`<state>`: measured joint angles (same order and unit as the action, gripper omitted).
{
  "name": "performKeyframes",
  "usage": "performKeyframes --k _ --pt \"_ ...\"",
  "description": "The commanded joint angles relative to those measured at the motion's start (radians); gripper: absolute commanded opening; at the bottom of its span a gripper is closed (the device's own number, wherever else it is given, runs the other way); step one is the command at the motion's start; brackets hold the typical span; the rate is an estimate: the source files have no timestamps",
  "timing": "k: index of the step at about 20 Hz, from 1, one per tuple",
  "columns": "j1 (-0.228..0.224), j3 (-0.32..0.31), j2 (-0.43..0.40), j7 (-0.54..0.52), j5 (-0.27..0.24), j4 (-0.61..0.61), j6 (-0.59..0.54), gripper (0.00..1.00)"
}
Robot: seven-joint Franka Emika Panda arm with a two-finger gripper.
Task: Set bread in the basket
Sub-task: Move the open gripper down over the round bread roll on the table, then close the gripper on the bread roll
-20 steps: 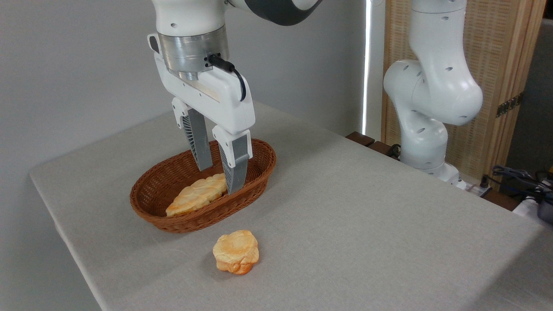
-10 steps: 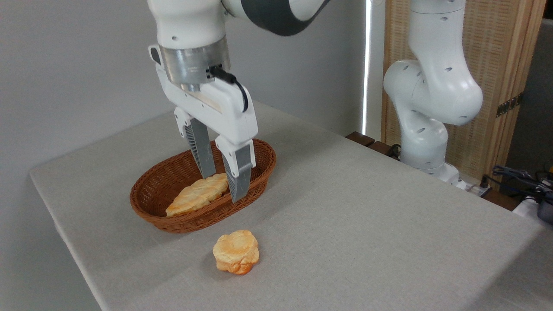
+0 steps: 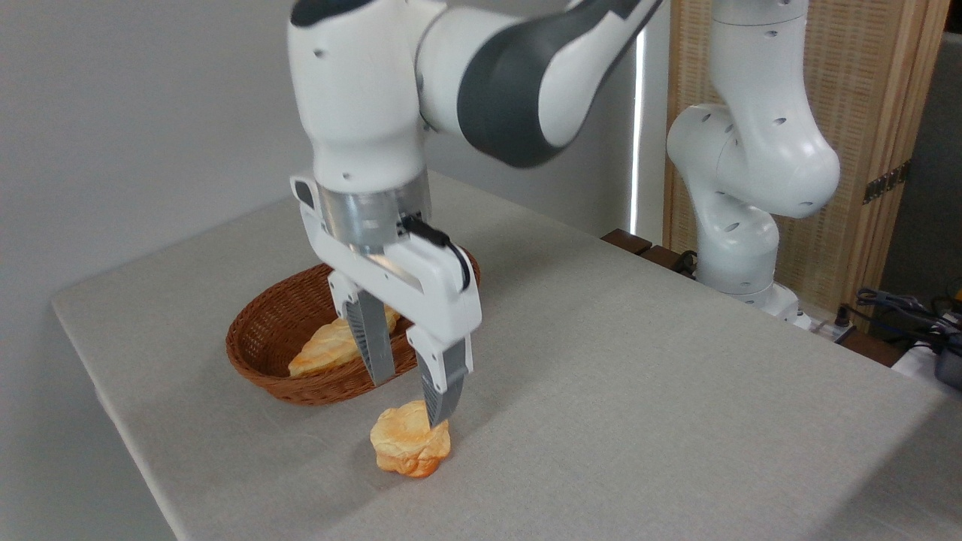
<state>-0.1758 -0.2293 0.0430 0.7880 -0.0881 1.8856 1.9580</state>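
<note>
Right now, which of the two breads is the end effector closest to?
The small round bun on the table, just below the open end effector; the longer loaf lies in the basket.

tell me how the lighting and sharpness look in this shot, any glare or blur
Fixed camera view: soft, even light; a bright overexposed strip runs behind the arm. The end effector and the bread below it are slightly soft, with some motion blur on the end effector. A faint shadow lies on the table right of the bread. The basket weave is crisp.

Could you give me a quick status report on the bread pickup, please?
Claw open, above bun, not gripping. Bun on table, outside basket. Nothing blocking.
</note>
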Motion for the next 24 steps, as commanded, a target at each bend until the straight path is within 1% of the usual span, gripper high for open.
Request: performKeyframes --k 1,5,14,20,22,23,24 --pt "-0.007 -0.005 -0.003 0.031 0.005 0.059 0.056 1.00" --pt "-0.008 -0.004 0.031 0.040 0.004 0.060 0.074 1.00" --pt "-0.021 0.007 0.075 0.045 0.005 0.058 0.088 1.00" --pt "-0.021 0.008 0.077 0.057 0.005 0.058 0.088 0.99" --pt "-0.025 0.014 0.089 0.089 0.005 0.058 0.087 0.81" --pt "-0.024 0.024 0.092 0.089 0.004 0.058 0.085 0.78" --pt "-0.024 0.030 0.095 0.089 0.004 0.058 0.084 0.69"
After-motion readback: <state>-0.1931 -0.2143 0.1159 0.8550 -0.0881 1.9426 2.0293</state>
